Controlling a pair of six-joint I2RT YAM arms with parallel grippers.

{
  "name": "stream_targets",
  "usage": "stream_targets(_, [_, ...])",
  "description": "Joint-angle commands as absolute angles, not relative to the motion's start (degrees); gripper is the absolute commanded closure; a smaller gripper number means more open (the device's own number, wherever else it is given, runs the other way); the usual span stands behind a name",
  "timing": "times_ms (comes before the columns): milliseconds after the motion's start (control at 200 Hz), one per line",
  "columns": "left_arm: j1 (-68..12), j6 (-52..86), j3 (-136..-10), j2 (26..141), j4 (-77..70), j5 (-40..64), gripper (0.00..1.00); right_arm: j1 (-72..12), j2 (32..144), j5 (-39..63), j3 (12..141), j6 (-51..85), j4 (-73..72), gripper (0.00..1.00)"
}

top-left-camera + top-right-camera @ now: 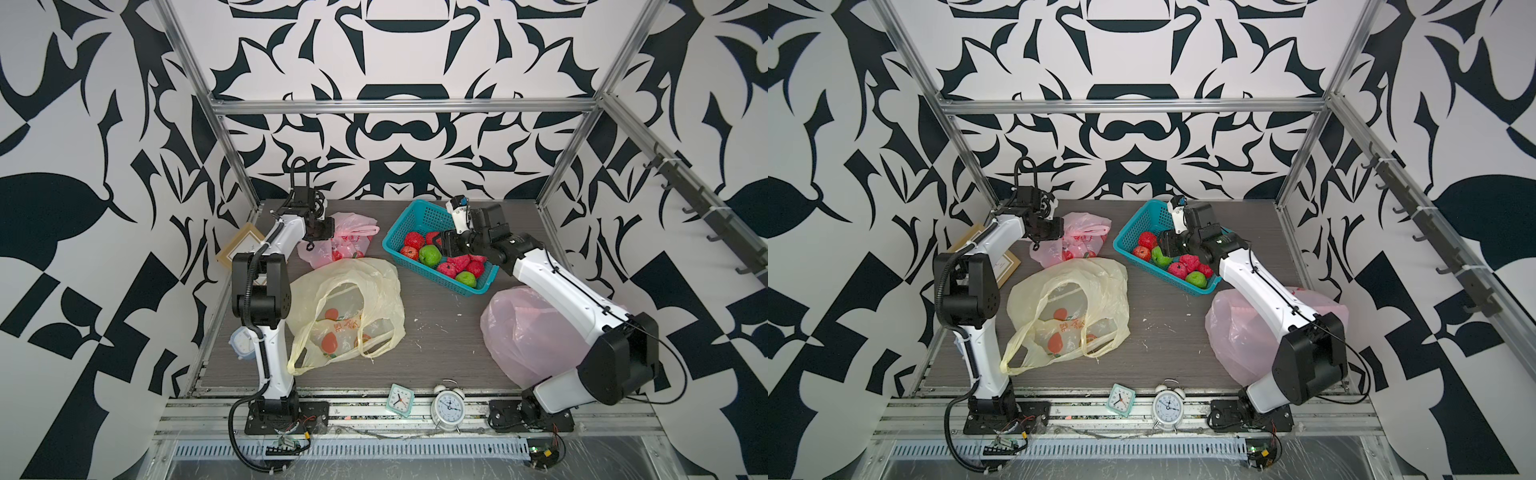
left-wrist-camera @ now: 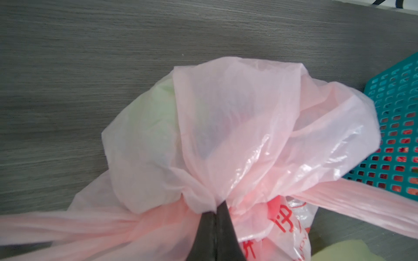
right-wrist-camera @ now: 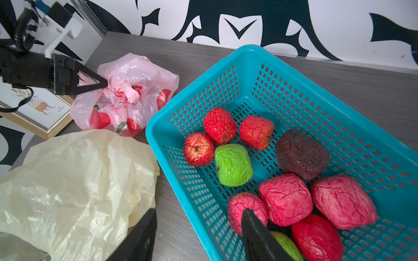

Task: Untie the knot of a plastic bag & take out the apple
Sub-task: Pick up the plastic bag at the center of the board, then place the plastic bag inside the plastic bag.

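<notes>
Toward the far left of the table (image 1: 436, 332), a small pink bag (image 3: 135, 74), tied shut, just beside a teal basket (image 3: 248, 48). Clenched on its knot (image 3: 130, 92), the left gripper (image 2: 218, 210), fingertips pressed together into the bunched plastic. Behind the film, a pale green rounded form (image 2: 156, 108), too blurred to name. Over the basket's near rim, the right gripper (image 3: 199, 235), released, jaws apart, holding nothing.

Around the tied bag: an open yellow bag (image 1: 345, 307) sprawled flat, up against its near side; a framed picture (image 1: 241, 245) at the table edge beyond the left arm (image 1: 266, 291); a large pink bag (image 1: 528, 328) well apart, beneath the right arm (image 1: 552, 286).

Grey wood-grain tabletop, flecked with white crumbs. Bold black-and-white patterned walls on three sides, aluminium frame posts, a rack of dark hooks (image 1: 706, 224) on one side wall.

Counted: three bags. One basket with ten wrinkled fruits (image 3: 219, 125): four red, three pink, two green, one dark brown. Two clocks on the front rail, a mint square clock (image 1: 400, 399) and a white twin-bell clock (image 1: 446, 407). One small pale blue object (image 1: 241, 343), half hidden behind the left arm.
</notes>
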State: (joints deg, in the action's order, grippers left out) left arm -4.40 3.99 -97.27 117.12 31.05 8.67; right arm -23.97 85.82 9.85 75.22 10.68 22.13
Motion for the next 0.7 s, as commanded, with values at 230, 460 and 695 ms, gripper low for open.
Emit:
stream_targets(230, [-4.83,3.51,-105.73,104.93,28.94,10.97,1.0,-24.33,85.03,9.33,73.93,12.3,19.0,0.38])
stream_targets(460, [-9.34,0.65,-115.24,100.89,34.32,13.35,1.0,-24.71,85.04,8.22,73.22,12.26,19.11,0.38])
stream_targets(695, [-15.86,-0.68,-117.09,92.81,43.1,20.6,1.0,-24.69,81.67,3.31,72.22,10.76,21.84,0.38])
